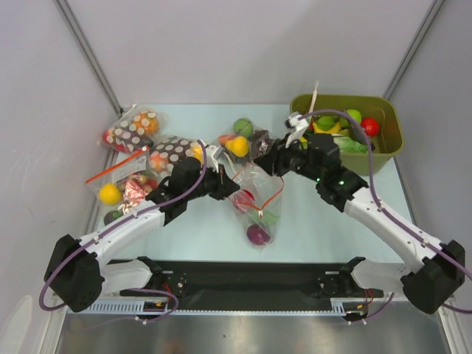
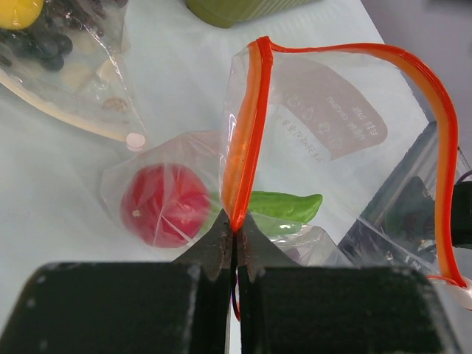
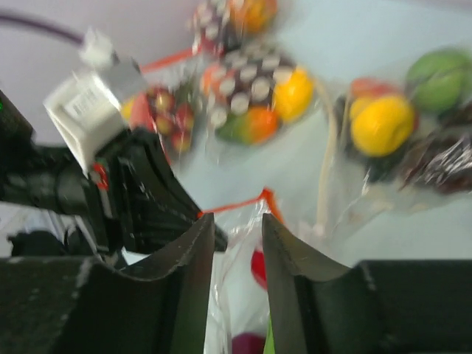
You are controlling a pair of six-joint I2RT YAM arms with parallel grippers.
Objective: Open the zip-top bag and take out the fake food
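1. The left gripper (image 2: 234, 227) pinched the zip-top bag (image 1: 254, 206) by its mouth, over the table (image 1: 317, 221).
2. The right gripper (image 3: 237, 225), jaws narrowly spread, was above its other lip.
3. Opening was underway; next: clamp, pull apart, reach the fake food (image 2: 164, 204) inside.

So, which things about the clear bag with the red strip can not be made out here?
- Left wrist view: the left pincer, shut on the red strip, hides the lower part of the bag.
- Right wrist view: motion blur; unclear whether the right pincer touches the bag. The purple piece is cut off by the bottom edge.
- Top view: both pincers partly cover the bag's mouth.
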